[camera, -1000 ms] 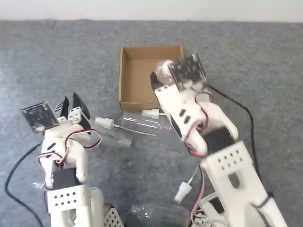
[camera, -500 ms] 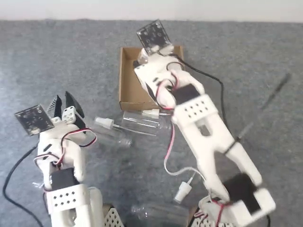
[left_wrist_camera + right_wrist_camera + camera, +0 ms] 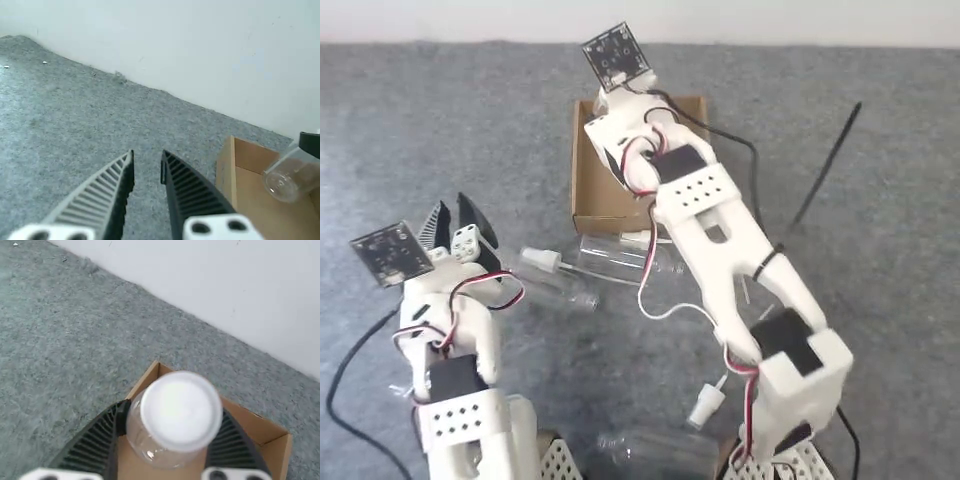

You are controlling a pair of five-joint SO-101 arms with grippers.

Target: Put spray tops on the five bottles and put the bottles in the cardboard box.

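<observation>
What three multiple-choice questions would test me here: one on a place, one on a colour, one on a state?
1. Where is the bottle that the right gripper holds?
A) over the box
B) lying on the carpet
C) on top of the other arm

2. What colour is the box?
A) blue
B) brown
C) white

3. How is the left gripper?
A) shut on a bottle
B) shut on a cap
C) open and empty

Answers: 1 A, the right wrist view shows the box beneath it; 2 B, plain cardboard; 3 C, an open gap with nothing in it.
</observation>
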